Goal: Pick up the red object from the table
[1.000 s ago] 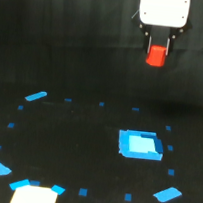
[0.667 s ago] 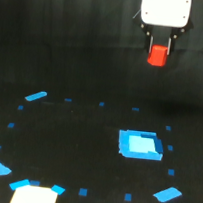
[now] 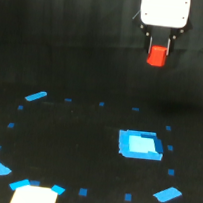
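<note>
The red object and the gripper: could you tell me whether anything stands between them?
Nothing visible does. The red object sits between the fingertips of the gripper, hanging well above the table in the exterior view.

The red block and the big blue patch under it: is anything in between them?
Nothing solid. In the exterior view, only dark backdrop and bare black table separate the red block, held in the gripper, from the blue patch.

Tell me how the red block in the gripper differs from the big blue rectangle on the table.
The red block is red-orange and chunky; the blue rectangle is bright blue and flat. The block hangs high between the fingers of the gripper, well above the table; the rectangle lies on the table surface. The block looks smaller in the exterior view than the rectangle. Both stand out sharply against the black surroundings.
</note>
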Robot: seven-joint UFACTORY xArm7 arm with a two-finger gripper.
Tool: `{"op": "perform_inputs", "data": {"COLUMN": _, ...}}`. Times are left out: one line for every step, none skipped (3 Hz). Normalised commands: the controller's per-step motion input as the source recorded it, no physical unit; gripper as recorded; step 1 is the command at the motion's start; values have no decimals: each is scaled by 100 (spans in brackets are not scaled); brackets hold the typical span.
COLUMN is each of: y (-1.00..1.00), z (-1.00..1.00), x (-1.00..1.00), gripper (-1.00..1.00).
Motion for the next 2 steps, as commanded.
{"op": "perform_inputs", "data": {"y": -20, "z": 51, "x": 26, "gripper": -100}}
{"op": "perform_inputs", "data": {"y": -25, "z": 28, "x": 15, "gripper": -100}}
